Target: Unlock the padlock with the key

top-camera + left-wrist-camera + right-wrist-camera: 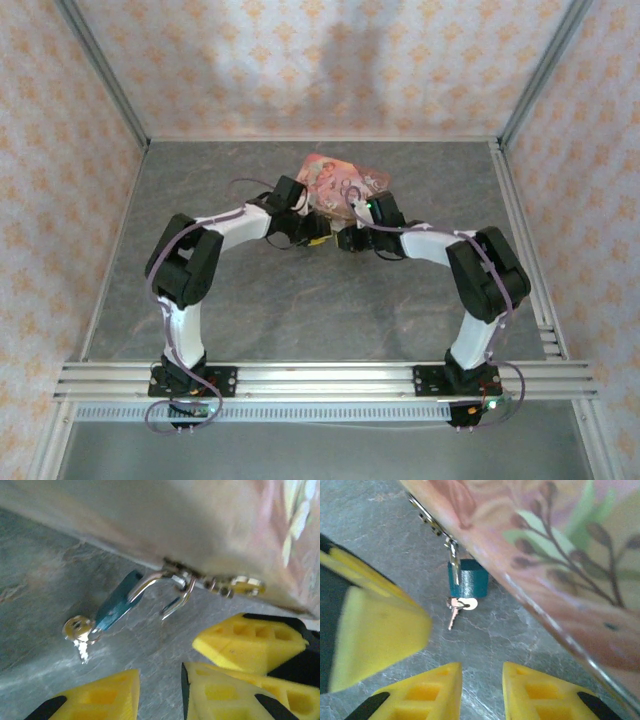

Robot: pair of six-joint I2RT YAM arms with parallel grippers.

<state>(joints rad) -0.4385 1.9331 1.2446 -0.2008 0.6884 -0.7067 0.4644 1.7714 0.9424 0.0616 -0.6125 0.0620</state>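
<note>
one padlock (468, 577), two keys (466, 603) (452, 618), one box (555, 555)

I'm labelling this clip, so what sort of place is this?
Probably a lab robot cell: patterned walls in an aluminium frame, a grey stone-look table, and two arms bolted to a rail at its near edge.

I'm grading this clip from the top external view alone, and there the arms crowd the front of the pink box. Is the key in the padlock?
Observer: Yes. In the right wrist view the key sits in the bottom of the blue padlock.
Operator: Is the shackle out?
Observer: It looks so. In the left wrist view one end of the shackle hangs free of the body, and its bend is hooked through the box's hasp.
Operator: Is either gripper holding anything?
Observer: No. The right gripper and the left gripper are both open, with bare table between their fingers.
</note>
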